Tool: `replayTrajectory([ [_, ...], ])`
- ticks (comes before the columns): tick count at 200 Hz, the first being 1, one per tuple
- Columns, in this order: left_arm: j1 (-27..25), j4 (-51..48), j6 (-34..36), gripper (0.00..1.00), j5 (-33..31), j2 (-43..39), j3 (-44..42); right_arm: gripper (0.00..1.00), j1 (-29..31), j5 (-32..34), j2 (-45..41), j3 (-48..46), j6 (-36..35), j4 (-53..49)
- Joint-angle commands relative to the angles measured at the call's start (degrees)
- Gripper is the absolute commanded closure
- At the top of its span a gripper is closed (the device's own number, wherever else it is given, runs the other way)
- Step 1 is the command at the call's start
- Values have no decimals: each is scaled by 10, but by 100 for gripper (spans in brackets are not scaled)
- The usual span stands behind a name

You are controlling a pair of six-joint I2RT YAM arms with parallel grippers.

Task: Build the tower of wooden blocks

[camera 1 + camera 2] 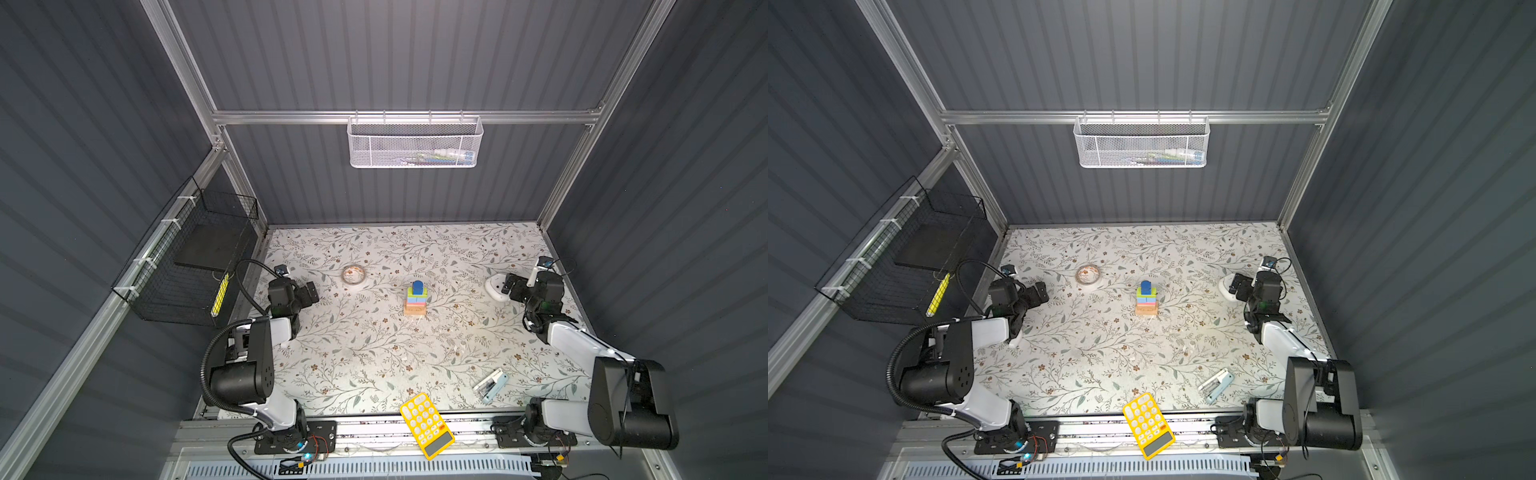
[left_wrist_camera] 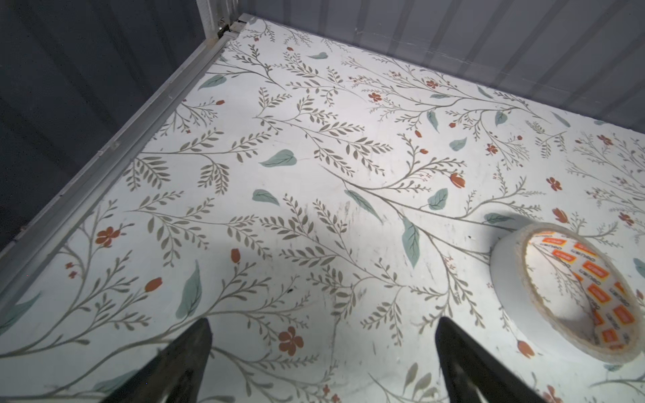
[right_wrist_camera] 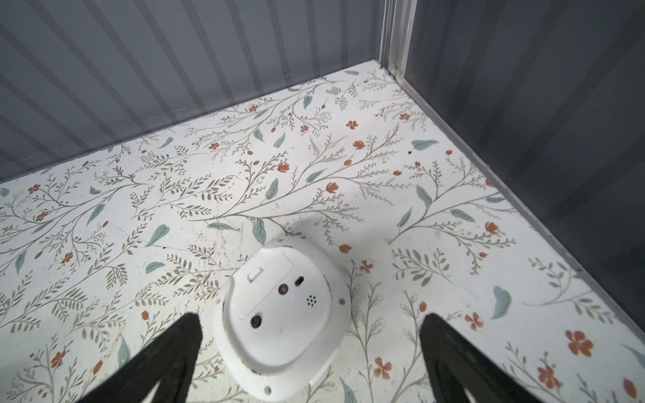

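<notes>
Tower [image 1: 416,300]: mid-table, open tabletop [image 1: 374,353] all round.
Left gripper [image 2: 323,324]: spread, tape roll [image 2: 565,296] beside.
Right gripper [image 3: 311,317]: spread by white device [image 3: 284,314], near the corner.

Tape roll [image 2: 508,279] core: repeated orange labels, white lettering too blurred to read. Calculator [image 1: 427,424] keys: markings illegible.

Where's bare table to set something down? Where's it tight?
Widest bare patch: between the tower and the calculator, left of the stapler. Also the back strip behind the tape roll. Tight: far right, where the open right gripper hangs over the white device.
</notes>
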Motion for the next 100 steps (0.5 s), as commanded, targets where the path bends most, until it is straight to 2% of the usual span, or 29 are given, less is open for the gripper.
replayTrajectory([
  [1,-3,125,28,0,27,19,-42,1,2,20,9,-28,-28,80],
  [23,-38,193,67,0,10,12,-86,1,2,33,25,-64,-30,159],
  [44,-67,292,101,0,-1,67,-103,1,3,36,50,-97,-34,247],
  [58,-68,197,97,0,-8,49,-75,1,5,28,47,-105,-37,254],
  [69,-68,212,99,0,-2,66,-65,1,5,26,50,-106,-38,261],
  [77,-68,164,104,0,5,60,-49,1,4,15,52,-105,-43,262],
  [100,-69,172,104,0,3,62,-50,1,4,-43,64,-108,-62,275],
])
